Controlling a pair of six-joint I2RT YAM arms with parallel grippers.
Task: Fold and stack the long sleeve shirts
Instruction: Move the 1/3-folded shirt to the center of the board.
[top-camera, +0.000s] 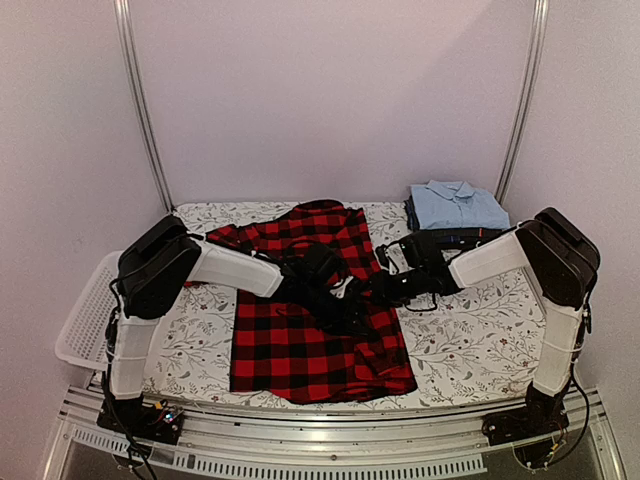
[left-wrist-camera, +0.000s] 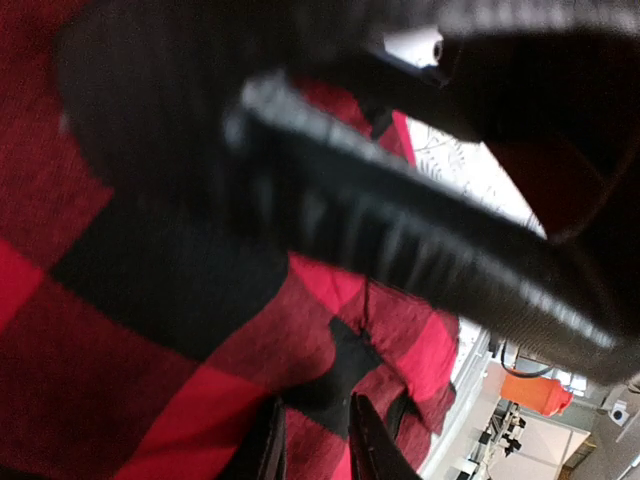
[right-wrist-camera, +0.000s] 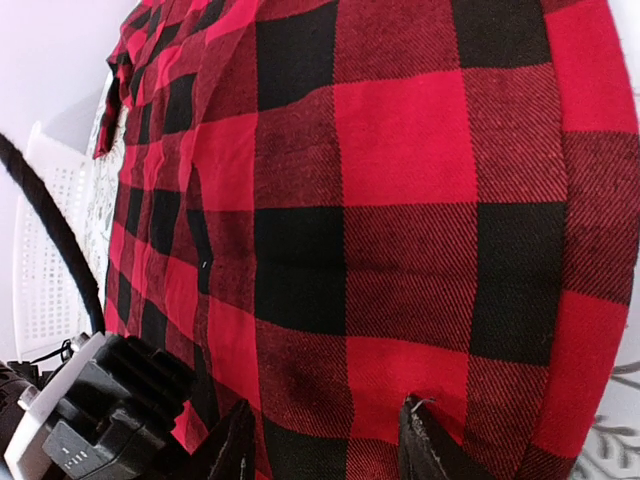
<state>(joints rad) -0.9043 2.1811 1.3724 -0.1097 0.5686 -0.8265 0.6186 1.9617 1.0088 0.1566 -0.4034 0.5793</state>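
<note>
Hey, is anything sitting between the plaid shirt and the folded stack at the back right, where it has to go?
No loose thing shows there. Only the right arm reaches over the table between the plaid shirt and the stack, which is topped by a light blue shirt.

Left arm (top-camera: 235, 268): extended inward, forearm sloping down.
Left hand (left-wrist-camera: 315, 448): fingertips close together with a narrow gap; grip indeterminate.
Right arm (top-camera: 490, 258): extended inward toward the left hand.
Right hand (right-wrist-camera: 330, 440): fingers spread apart.

White-shelled arms (top-camera: 235, 270) with bulky black joints (top-camera: 155, 265).
</note>
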